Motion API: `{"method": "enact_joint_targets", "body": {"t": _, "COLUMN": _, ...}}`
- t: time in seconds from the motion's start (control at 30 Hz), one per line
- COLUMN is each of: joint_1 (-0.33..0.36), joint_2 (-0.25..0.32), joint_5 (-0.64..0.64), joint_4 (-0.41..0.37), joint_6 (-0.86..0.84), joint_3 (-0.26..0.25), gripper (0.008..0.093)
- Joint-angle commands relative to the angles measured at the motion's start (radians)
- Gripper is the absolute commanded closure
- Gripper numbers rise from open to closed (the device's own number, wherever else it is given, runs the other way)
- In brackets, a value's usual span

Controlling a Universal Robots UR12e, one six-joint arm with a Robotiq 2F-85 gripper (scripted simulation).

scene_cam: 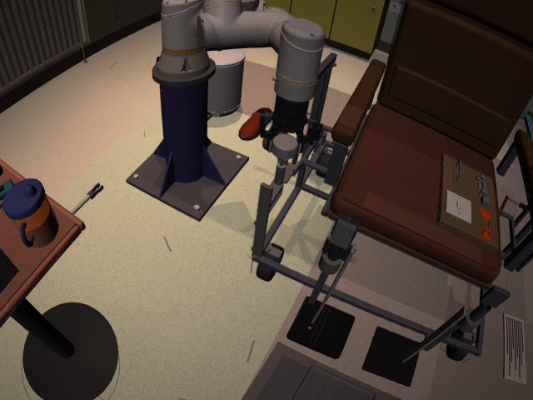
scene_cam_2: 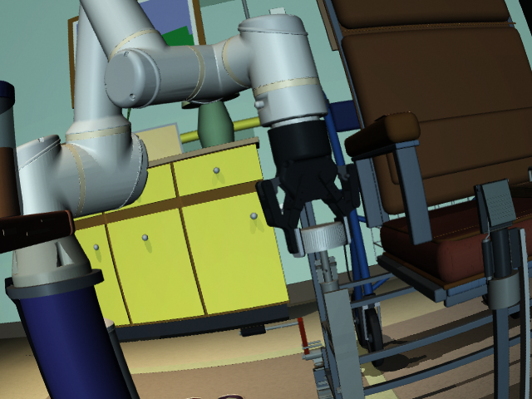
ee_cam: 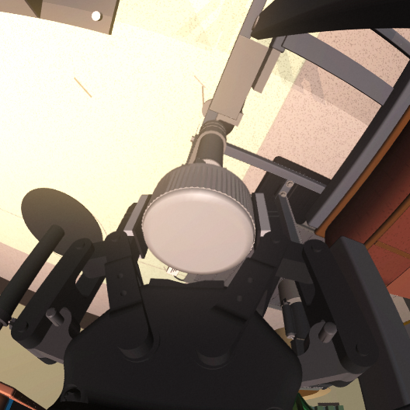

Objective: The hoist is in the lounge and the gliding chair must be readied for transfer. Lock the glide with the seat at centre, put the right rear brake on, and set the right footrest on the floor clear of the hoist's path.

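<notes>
The glide lock knob (scene_cam: 285, 147) (scene_cam_2: 323, 237) (ee_cam: 198, 225), a pale grey ribbed disc on a short stem atop a grey post at the chair frame's side, is gripped by my gripper (scene_cam: 287, 142) (scene_cam_2: 322, 238) (ee_cam: 198, 221), which comes down on it from above. The gliding chair (scene_cam: 430, 172) has a brown seat and backrest on a grey wheeled frame. Its two black footplates (scene_cam: 320, 327) (scene_cam: 389, 355) lie low at the front. A rear wheel (scene_cam_2: 373, 330) shows behind the post; its brake is too small to judge.
My arm's dark blue pedestal (scene_cam: 183, 129) stands on a floor plate left of the chair. A yellow cabinet (scene_cam_2: 184, 240) lines the wall behind. A side table (scene_cam: 26, 241) with a lidded mug (scene_cam: 30, 211) stands at the left, and a grey bin (scene_cam: 226, 82) sits behind the pedestal.
</notes>
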Motion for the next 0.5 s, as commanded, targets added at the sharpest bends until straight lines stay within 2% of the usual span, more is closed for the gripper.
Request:
{"method": "enact_joint_targets", "body": {"t": 0.0, "joint_1": 0.000, "joint_2": -0.001, "joint_5": 0.000, "joint_4": -0.001, "joint_6": 0.000, "joint_3": 0.000, "gripper": 0.0934}}
{"method": "enact_joint_targets", "body": {"t": 0.47, "joint_1": 0.000, "joint_2": 0.007, "joint_5": 0.000, "joint_4": -0.010, "joint_6": 0.000, "joint_3": 0.001, "gripper": 0.0934}}
